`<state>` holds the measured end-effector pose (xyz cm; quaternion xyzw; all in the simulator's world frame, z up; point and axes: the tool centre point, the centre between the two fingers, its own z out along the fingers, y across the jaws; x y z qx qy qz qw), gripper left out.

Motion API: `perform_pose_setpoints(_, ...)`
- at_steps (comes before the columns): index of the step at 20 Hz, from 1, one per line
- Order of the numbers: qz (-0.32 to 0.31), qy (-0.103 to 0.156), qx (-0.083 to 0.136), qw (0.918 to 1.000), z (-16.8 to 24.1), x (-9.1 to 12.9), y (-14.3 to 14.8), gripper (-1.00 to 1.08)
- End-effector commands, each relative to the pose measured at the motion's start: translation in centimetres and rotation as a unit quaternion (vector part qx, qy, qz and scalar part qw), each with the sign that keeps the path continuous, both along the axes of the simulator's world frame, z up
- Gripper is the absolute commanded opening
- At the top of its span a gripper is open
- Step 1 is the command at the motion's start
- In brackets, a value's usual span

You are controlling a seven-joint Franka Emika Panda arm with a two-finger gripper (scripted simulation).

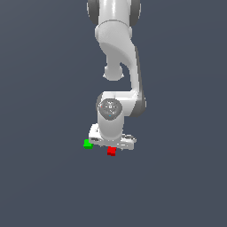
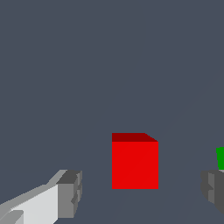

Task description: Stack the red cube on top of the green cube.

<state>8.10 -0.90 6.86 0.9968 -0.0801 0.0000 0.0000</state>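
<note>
A: What does the figure show, beginning with the largest element?

B: The arm [image 1: 119, 53] descends from the upper edge of the exterior view and folds down to its wrist, low over the floor [image 1: 40, 186]. Beneath the wrist sits the gripper [image 2: 141, 192], released: the wrist view shows its two fingers [image 2: 69, 193] spread wide, one on each side of the red cube [image 2: 134, 164], with grey floor visible in both gaps. Neither pad touches the cube.

A: Where are the cubes relative to the gripper?

B: The red cube [image 1: 111, 151] lies between the fingers, roughly midway, resting on the floor. The green cube [image 1: 88, 143] stands just outside the gripper, beyond one finger; in the wrist view only a sliver of the green cube [image 2: 220, 158] shows past that finger. The two cubes are near each other but apart, and both sit on the floor.

A: Which step is in hand?

B: Judging by this arrangement, the grasp of the red cube: the fingers bracket it but have not closed. Stacking has not begun.

A: What does the next move call for?

B: Probably closing squarely on the two opposite faces, perhaps after settling slightly lower. The outer finger is close to the green cube, so care is needed not to nudge it. A lift, a short sideways shift and a centred release above the green cube would then follow.
</note>
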Motion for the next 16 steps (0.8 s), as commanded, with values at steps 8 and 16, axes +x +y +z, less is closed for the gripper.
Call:
perform_pose_setpoints(8,0.0,0.0,0.0,1.0,-3.9,-0.1,0.0,1.0)
perform_pose_setpoints(16,0.0,0.0,0.0,1.0,-4.9,0.1,0.0,-1.0)
